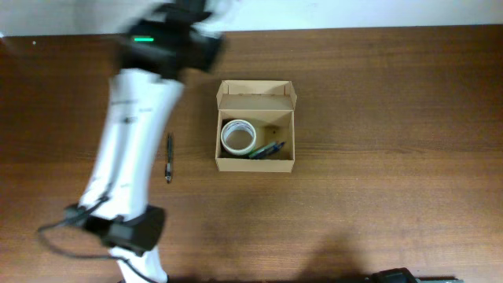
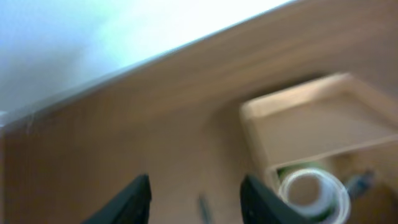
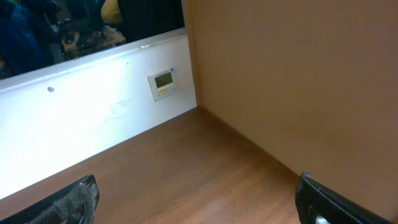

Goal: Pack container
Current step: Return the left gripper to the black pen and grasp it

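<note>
Desk: brown wood-grain top (image 1: 377,118), with a pale wall (image 1: 354,12) running along its far edge.
Container: the tan cardboard container (image 1: 256,163) sits near the middle of the desk, a little toward the far edge. Its flap lid is open and laid back on the far side.
Inside it: a white tape roll (image 1: 236,136) sits against the left wall. Dark pens (image 1: 267,149) slant beside it toward the near-right corner of the box; their count is unclear.
Around it: 1 loose pen (image 1: 168,157) lies on the desk left of the container and apart from it, pointing near-to-far, just beside the left arm.
In the way: the white left arm (image 1: 134,134) crosses the left part of the desk from the near edge to the far edge. It passes beside the container and does not cover it.
Left arm pose: stretched long; the dark wrist is blurred at the far edge, left of the box's far-left corner.
Left fingers: the left fingers (image 2: 134,199) stand apart, nothing between them, over bare desk.
Left wrist view: blurred, with the box and roll at the right.
Right arm: in the overhead view only a dark part of the right arm (image 1: 393,275) shows, at the near edge.
Right fingers: the right fingers (image 3: 74,199) are spread wide and grip nothing, high above desk level.
Right wrist view only: a small display panel (image 3: 163,82) on the white wall, a dark window (image 3: 62,25) above it, and a plain tan panel (image 3: 298,74) at the right.
</note>
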